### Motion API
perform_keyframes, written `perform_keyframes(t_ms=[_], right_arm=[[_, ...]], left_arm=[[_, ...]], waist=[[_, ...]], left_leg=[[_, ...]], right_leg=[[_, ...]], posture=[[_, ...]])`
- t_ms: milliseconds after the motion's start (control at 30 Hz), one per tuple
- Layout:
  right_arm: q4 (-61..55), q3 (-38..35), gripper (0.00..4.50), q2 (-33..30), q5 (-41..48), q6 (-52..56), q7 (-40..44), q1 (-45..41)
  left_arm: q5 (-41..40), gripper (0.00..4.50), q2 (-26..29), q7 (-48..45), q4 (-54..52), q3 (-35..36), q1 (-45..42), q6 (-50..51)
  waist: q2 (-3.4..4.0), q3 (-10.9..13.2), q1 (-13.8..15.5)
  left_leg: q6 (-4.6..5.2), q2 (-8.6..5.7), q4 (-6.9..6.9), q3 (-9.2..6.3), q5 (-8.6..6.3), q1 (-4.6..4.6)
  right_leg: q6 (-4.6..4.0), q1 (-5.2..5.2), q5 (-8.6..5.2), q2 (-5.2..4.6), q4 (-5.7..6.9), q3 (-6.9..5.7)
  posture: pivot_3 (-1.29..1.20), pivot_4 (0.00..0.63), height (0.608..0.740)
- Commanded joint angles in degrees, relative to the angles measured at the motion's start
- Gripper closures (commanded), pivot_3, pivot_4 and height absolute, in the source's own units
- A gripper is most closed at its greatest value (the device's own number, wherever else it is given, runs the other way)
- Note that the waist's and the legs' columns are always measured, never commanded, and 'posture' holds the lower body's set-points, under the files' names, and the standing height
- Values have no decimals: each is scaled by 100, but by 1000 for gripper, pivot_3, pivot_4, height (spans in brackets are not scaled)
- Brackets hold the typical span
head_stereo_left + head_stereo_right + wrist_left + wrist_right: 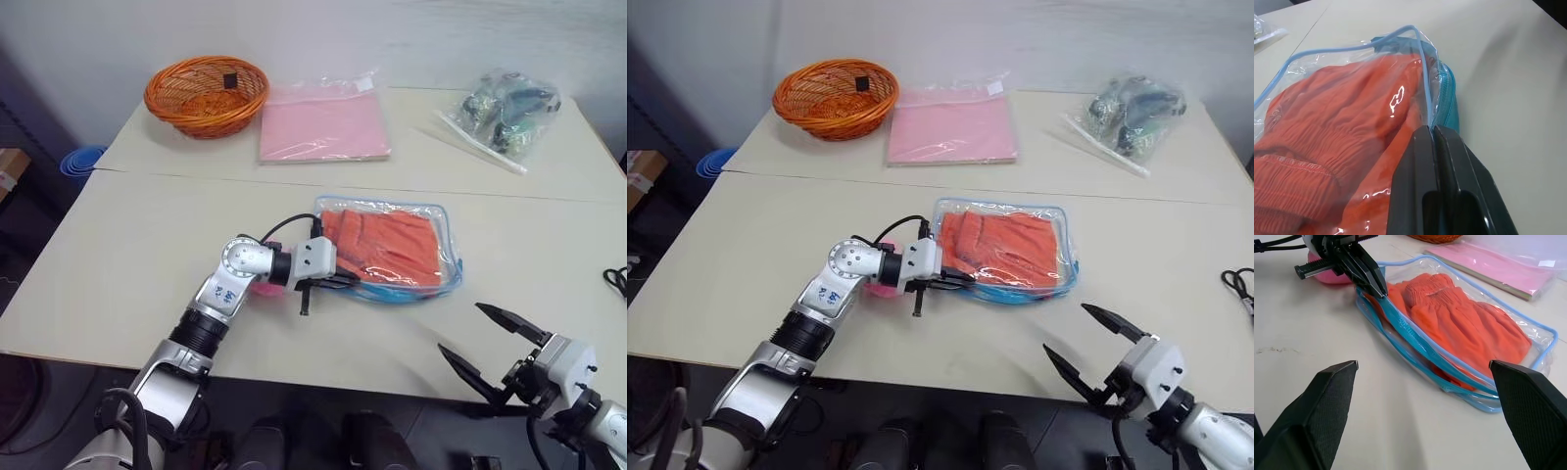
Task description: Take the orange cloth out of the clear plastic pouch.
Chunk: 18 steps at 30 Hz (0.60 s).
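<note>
The clear plastic pouch [392, 204] with light blue zipper trim lies flat in the middle of the near table. The orange cloth [387, 245] is bunched inside it and visible through the plastic. My left gripper [345, 281] reaches in from the left and is shut on the pouch's near left edge. In the left wrist view the black fingers [1415, 171] pinch the clear plastic beside the blue zipper [1449, 105]. My right gripper [458, 327] hovers open over the table's front edge, to the right of the pouch and apart from it, holding nothing.
A pink round plush toy [263, 287] sits under my left wrist. On the far table stand an orange wicker basket [207, 94], a pink sheet in plastic [323, 122] and a clear bag of dark items [505, 113]. A black cable [617, 279] lies at the right edge.
</note>
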Motion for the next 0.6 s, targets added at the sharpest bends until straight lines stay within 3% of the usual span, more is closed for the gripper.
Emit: perform_keyframes(t_ms=[33,333,600], right_arm=[[-141,52,0,40,77,-113,26,27],[-689,717,0,-286,5,550,-14,-228],[-726,1533,0,-274,-919,1847,-1112,-1864]], left_arm=[[-455,4467,-196,100,-130,350,-143,381],[-1523,4467,-439,57,-513,945,-287,2053],[-1595,4467,-438,242,-588,986,-304,2512]], waist=[[0,0,8],[0,0,-5],[-1,0,-4]], left_leg=[[0,0,0,0,0,0],[-1,0,2,-2,1,-1],[-8,0,6,-3,5,-3]], right_leg=[[0,0,0,0,1,0],[0,0,0,0,3,-1],[0,-6,0,0,4,0]], posture=[[0,150,740],[0,150,740],[0,150,740]])
